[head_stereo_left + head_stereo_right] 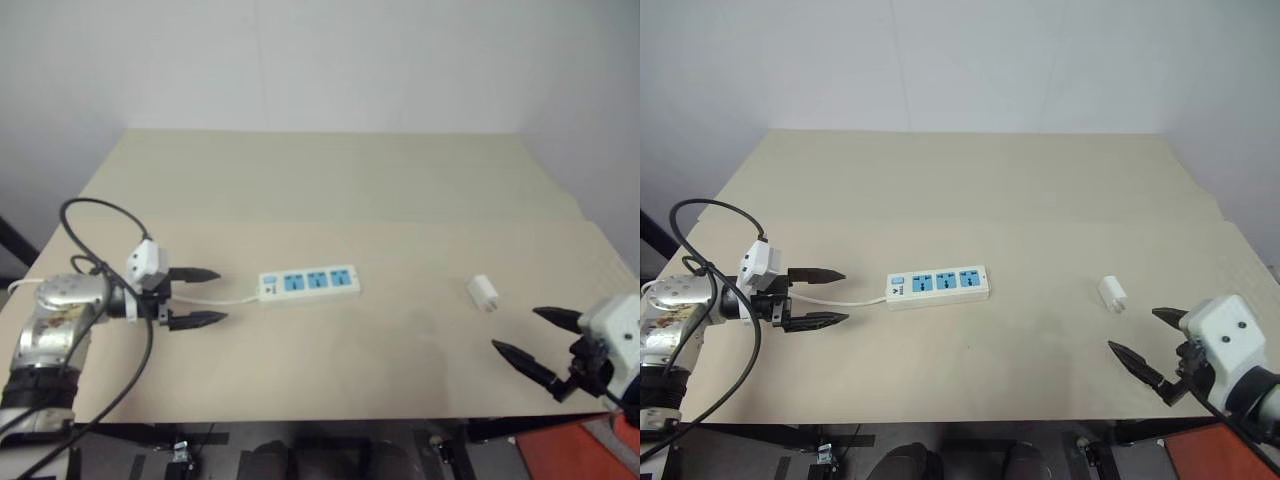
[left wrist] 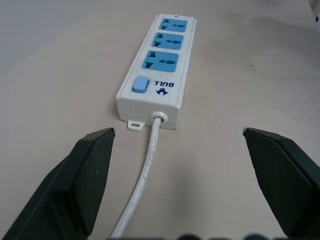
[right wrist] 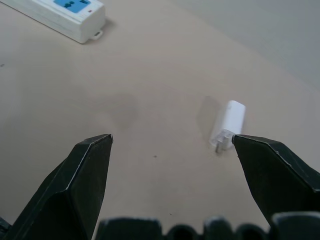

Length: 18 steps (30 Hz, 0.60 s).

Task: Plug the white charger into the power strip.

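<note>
beige and matte, the tabletop [image 1: 330, 190] carries the power strip [image 1: 309, 284] near its middle, a long flat white bar with three blue sockets and a small blue switch at the end that faces the left hand [image 1: 200, 296]. the strip's thin white cord [image 1: 222, 299] runs from that end toward the left hand and slips out of sight between and beneath its black fingers [image 2: 85, 175]; where it ends cannot be seen. that hand stands wide and empty, hovering just short of the strip's switch end. the white charger [image 1: 483, 293], a small rounded block, lies on its side well to the right of the strip, its metal prongs visible in the right wrist view [image 3: 227, 126] and, though small, in the head views too. the right hand [image 1: 535, 341] hangs near the tabletop's front right edge, spread wide, holding nothing, close to the charger but apart from it; its body is partly cut off by the frame. bare surface lies open between strip and charger and across the far half.
</note>
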Available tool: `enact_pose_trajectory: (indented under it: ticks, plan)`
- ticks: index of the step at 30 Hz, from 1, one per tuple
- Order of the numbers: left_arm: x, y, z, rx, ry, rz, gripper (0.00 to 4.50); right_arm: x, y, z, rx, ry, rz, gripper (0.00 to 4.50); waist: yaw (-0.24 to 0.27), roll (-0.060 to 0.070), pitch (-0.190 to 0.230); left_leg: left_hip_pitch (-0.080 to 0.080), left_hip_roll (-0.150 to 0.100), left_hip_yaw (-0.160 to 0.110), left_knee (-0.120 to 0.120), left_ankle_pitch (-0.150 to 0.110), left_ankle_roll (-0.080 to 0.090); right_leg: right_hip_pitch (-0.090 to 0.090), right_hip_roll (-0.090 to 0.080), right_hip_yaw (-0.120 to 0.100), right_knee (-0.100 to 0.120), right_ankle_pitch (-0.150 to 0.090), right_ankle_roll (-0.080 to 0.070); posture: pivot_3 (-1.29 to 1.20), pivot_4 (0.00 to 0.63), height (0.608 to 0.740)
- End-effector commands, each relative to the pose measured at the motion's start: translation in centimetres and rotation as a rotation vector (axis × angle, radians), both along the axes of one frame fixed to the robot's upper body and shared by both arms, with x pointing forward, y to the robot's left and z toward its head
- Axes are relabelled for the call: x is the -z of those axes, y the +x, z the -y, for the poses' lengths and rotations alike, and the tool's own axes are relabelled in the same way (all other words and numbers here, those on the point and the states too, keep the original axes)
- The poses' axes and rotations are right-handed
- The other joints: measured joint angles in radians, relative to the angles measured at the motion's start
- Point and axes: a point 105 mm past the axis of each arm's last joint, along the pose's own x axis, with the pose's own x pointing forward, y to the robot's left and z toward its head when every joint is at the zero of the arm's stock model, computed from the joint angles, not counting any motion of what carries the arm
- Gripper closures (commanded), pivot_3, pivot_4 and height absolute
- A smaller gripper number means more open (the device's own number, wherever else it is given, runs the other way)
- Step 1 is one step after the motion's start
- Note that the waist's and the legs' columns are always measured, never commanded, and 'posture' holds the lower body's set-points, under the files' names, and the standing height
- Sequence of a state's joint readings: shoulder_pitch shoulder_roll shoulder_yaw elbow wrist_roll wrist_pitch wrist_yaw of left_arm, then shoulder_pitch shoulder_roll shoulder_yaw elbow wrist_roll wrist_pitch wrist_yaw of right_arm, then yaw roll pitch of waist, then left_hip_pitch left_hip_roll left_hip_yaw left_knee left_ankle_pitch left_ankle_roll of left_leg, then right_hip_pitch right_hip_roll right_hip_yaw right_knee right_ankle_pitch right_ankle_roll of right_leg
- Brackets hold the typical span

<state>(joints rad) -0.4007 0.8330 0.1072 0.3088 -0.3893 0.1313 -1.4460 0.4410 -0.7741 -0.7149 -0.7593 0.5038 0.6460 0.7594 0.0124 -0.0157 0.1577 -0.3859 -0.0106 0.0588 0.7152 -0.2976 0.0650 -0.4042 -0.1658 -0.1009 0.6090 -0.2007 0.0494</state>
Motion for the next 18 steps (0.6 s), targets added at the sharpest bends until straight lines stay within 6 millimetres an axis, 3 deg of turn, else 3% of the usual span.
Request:
enact_pose_trajectory:
  ticks: [1,11,18]
  plan:
    - [-1.5,0.3,0.1,0.008,-0.009,0.062,0.01,-0.6,0.2,-0.6,-0.003,-0.014,0.040,0.00,0.000,0.000,0.000,0.000,0.000,0.000,0.000,0.000,0.000,0.000,0.000,0.000,0.000,0.000,0.000,0.00,0.150,0.740]
    - [-2.4,2.1,1.4,0.099,0.005,0.075,0.01,-0.9,0.7,-1.7,-0.005,0.007,0.100,0.00,0.003,0.000,0.000,0.000,0.000,0.000,0.000,0.000,0.000,0.000,0.000,0.000,0.000,0.000,0.000,0.00,0.150,0.740]
    - [-1.7,4.7,3.5,0.229,0.068,0.073,0.01,-1.1,0.5,-2.9,-0.010,0.013,0.131,0.00,0.001,-0.001,0.000,-0.001,-0.004,0.001,0.000,0.000,0.000,0.000,0.000,0.000,0.002,0.000,0.000,0.00,0.150,0.740]
